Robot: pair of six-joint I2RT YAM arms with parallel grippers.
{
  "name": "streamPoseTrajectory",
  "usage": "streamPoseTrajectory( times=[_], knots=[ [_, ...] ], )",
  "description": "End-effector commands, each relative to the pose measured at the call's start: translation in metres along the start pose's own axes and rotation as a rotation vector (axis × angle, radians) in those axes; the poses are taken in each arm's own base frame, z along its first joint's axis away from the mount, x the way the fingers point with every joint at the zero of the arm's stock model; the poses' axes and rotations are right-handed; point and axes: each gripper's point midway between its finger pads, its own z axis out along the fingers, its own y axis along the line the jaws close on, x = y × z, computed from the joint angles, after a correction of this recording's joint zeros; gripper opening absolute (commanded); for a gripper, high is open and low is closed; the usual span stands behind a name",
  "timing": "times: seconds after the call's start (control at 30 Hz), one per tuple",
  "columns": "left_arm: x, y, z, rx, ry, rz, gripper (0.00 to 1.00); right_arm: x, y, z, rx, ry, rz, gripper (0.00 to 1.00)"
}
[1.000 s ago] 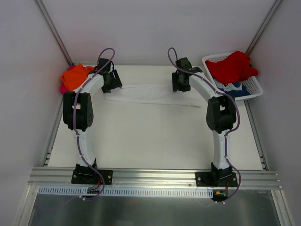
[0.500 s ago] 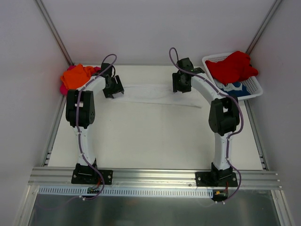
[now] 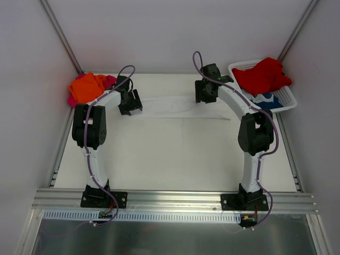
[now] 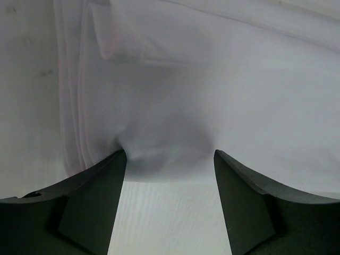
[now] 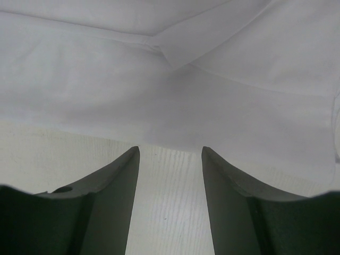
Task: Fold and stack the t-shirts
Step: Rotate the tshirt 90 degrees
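Both arms reached to the far side of the worktop (image 3: 170, 154). The left arm (image 3: 87, 127) rose from its base, bent at the elbow near the left edge, and angled its forearm inward to the right. The right arm (image 3: 256, 133) mirrored it, its forearm curving inward to the left.

The white t-shirt (image 3: 175, 105) lay flat as a long, narrow folded band across the far part of the worktop, between the two wrists. The left end effector (image 4: 169, 154) pointed down at the band's left end with its jaws spread wide, the tips meeting the near hem, where the cloth puckered slightly. The right end effector (image 5: 170, 150) stood wide as well at the band's right end, its tips at the cloth's near edge and bare worktop between them.

An orange t-shirt (image 3: 86, 87) lay bunched over a magenta-pink t-shirt (image 3: 110, 79) in the far left corner. A red t-shirt (image 3: 263, 74) and a blue-and-white t-shirt (image 3: 267, 99) sat in the basket (image 3: 240, 66) at the far right.
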Motion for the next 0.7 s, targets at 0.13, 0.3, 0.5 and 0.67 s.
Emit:
streamPoseTrajectory(
  times=[0.13,0.3,0.5,0.67],
  knots=[
    [0.094,-0.006,-0.023,-0.066,0.15,0.064,0.68,-0.02,-0.001,-0.029,-0.034,-0.068,0.035,0.54],
    [0.135,-0.009,-0.037,-0.075,0.186,0.102,0.68,-0.03,-0.009,-0.035,-0.035,-0.092,0.052,0.54],
    [0.195,0.002,-0.058,-0.114,0.226,0.151,0.68,-0.038,-0.015,-0.043,-0.063,-0.107,0.07,0.54],
    [0.24,0.012,-0.078,-0.122,0.251,0.167,0.68,-0.042,-0.024,-0.044,-0.062,-0.114,0.094,0.54]
  ],
)
